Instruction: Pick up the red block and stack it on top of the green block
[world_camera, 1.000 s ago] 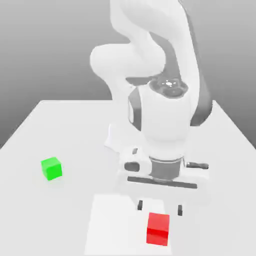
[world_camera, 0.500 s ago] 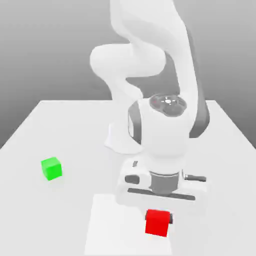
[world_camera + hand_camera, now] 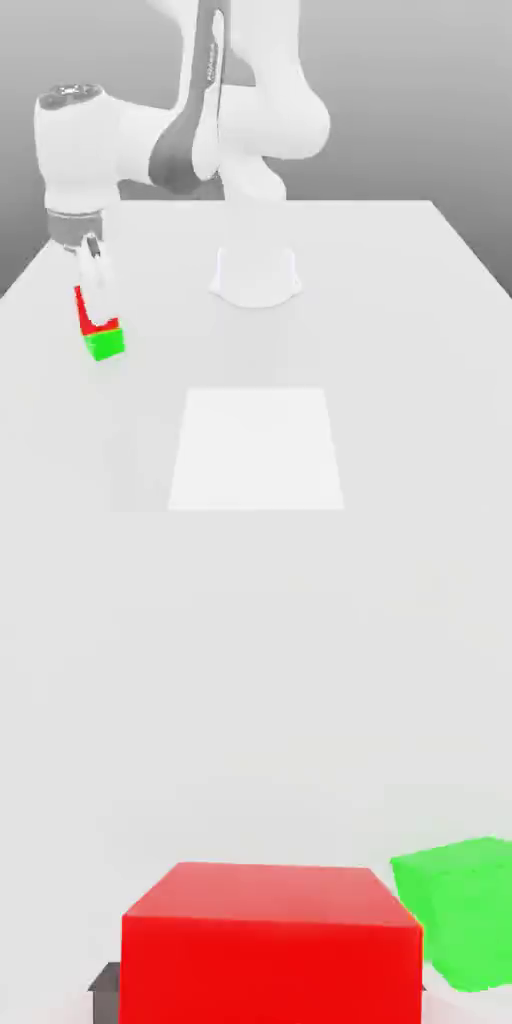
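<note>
Landmark for this report: the green block, resting on the white table toward the exterior view's left.

The gripper stands close to but off to one side of the green block, its fingers closed on the red block. In the exterior view the red block appears to sit on or just over the green block's top face, with one pale finger covering part of it. Whether the two faces touch cannot be told. In the hand view the red block fills the foreground and the green block shows beside and beyond it, which suggests the pair may not be squarely aligned.

Handling assessment: both cubes look rigid, plain and matte, so they are judged light, stiff and not fragile. The smooth flat sides should give the pads a secure hold; opposite side faces are the proper place to grip. The red block looks somewhat larger than its support, so poor centring risks overhang and toppling on release.

The pale square patch lies well apart from the green block, toward the exterior view's right.
</note>
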You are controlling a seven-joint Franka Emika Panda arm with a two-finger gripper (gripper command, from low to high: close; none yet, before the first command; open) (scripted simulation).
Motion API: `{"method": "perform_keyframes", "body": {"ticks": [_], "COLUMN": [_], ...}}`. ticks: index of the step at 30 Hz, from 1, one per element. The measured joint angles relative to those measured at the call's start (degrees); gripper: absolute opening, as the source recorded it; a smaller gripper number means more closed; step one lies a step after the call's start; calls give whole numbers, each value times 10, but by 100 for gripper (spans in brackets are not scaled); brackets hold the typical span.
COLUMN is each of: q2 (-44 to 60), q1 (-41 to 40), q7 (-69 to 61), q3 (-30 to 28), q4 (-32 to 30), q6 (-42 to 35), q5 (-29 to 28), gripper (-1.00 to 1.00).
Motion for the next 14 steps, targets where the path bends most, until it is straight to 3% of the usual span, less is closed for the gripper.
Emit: {"method": "perform_keyframes", "body": {"ticks": [3,10,11,14], "q2": [-7,117,136,136], "q1": [-36,0,7,7], "q7": [13,-35,-47,-47], "q3": [-28,-52,-51,-51], "q4": [-26,-27,-26,-26], "q6": [18,141,159,159], "q5": [7,82,100,100], "gripper": [-100,-100,100,100]}}
